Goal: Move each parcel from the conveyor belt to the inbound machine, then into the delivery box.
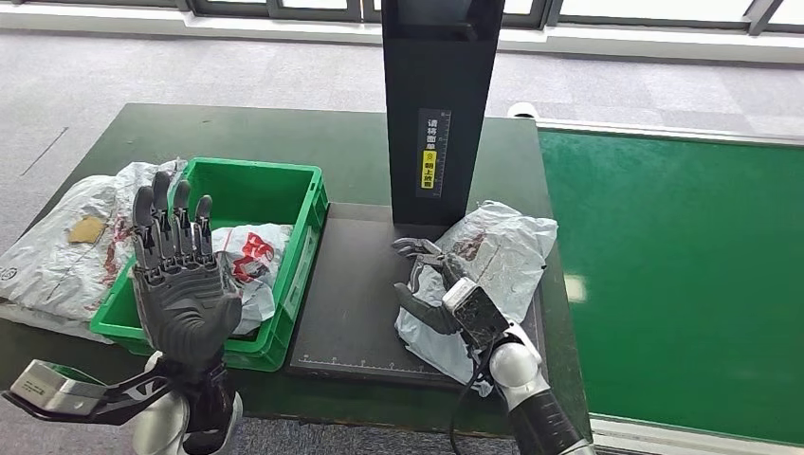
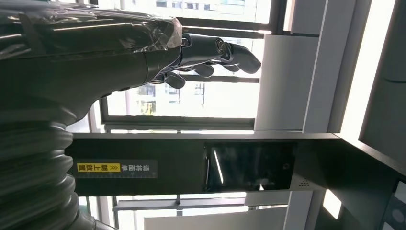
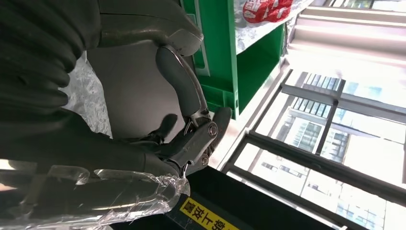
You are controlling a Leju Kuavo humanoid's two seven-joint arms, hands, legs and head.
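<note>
A grey plastic parcel lies on the black platform of the inbound machine, at the foot of its dark column. My right hand moves above the parcel's left side with fingers spread and thumb apart. In the right wrist view the fingers hang over the platform with nothing pinched, and the crinkled parcel lies under the palm. My left hand is raised in front of the green delivery box, open, fingers pointing up, holding nothing. The box holds a white parcel with red print.
Several grey parcels lie on the dark table left of the box. The green conveyor belt runs along the right. The left wrist view faces the machine's screen and yellow label, with windows behind.
</note>
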